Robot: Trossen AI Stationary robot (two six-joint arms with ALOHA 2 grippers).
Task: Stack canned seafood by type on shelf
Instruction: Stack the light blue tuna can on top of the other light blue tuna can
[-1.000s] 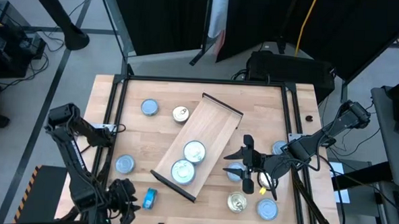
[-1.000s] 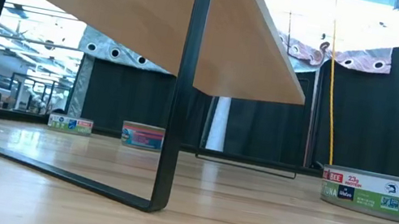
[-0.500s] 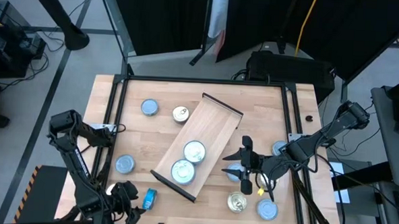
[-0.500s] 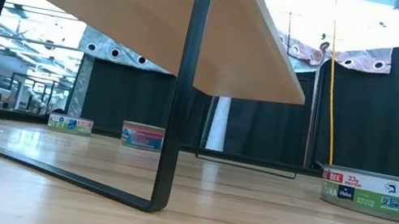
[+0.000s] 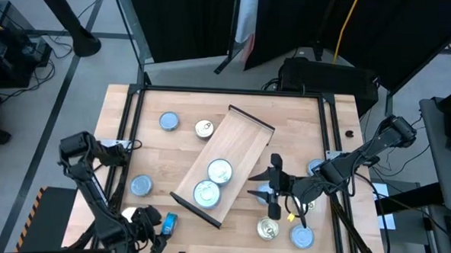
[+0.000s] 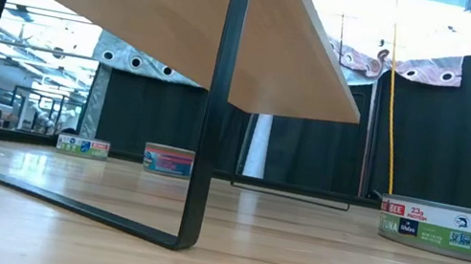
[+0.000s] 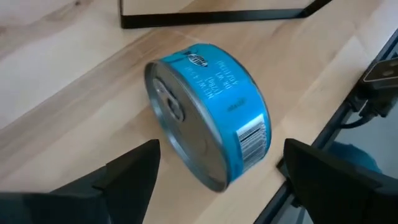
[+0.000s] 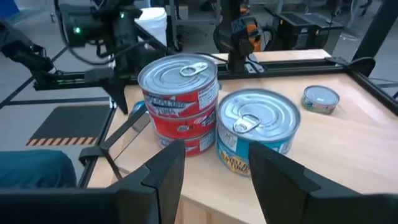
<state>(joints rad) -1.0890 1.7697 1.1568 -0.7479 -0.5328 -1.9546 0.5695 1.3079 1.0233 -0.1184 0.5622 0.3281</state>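
- High view: my left tool (image 5: 151, 224) sits at the near left corner of the worktop (image 5: 302, 122), just beside a blue-labelled tin (image 5: 169, 224) that lies tipped on its edge.
- Left wrist view: that tin shows its silver pull-tab end to the camera. My two fingers (image 7: 124, 177) stand wide, one on each side of it, and neither touches it. This tool holds nothing.
- My right tool (image 5: 267, 191) hovers high beside the shelf's right long edge. Its fingers (image 8: 163, 171) are parted with nothing between them.
- Right wrist view: beyond those fingers stand a stack of three red-labelled tins (image 8: 180, 102) and a single pull-tab tin (image 8: 258, 127), touching or nearly so.
- The shelf (image 5: 240, 146) lies slantwise across the middle of the worktop. From above, two tins (image 5: 220, 170) (image 5: 206, 193) sit on its nearer half.
- Loose tins on the worktop:
  - a blue-topped one (image 5: 168, 122) and a silver-gold one (image 5: 204, 129) at the far left
  - a blue one (image 5: 140, 185) at the left
  - a gold one (image 5: 267, 229) and a blue one (image 5: 302, 237) near my right tool
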